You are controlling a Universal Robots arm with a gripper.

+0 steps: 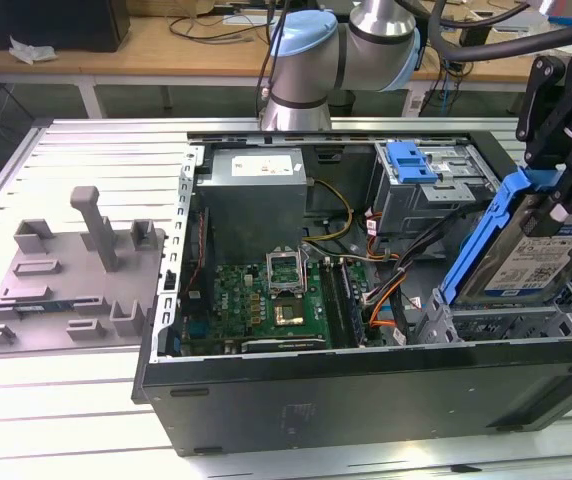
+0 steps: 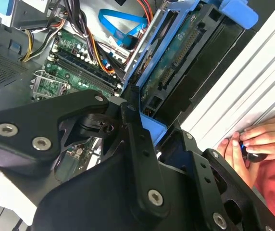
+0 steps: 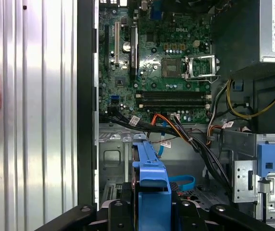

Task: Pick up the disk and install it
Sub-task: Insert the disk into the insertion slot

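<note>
The disk (image 1: pixel 528 255), a silver-grey drive with a white-and-blue label in a blue frame, hangs tilted over the drive bay (image 1: pixel 486 322) at the front corner of the open computer case (image 1: pixel 346 385) on the exterior view's right. My black gripper (image 1: pixel 558 200) is shut on its upper end. In the second wrist view the disk's green circuit-board underside (image 2: pixel 176 62) runs away from the gripper (image 2: pixel 147 126). The first wrist view looks along the disk's blue frame edge (image 3: pixel 149 173), held in the gripper (image 3: pixel 149 208) above the bay floor.
Inside the case are the motherboard (image 1: pixel 276 295), power supply (image 1: pixel 251 190), loose cables (image 1: pixel 391 275) and a blue bracket (image 1: pixel 411 160) on the rear cage. A grey fixture plate (image 1: pixel 66 270) lies on the exterior view's left. A person's hand (image 2: pixel 257 139) rests on the slatted table beside the case.
</note>
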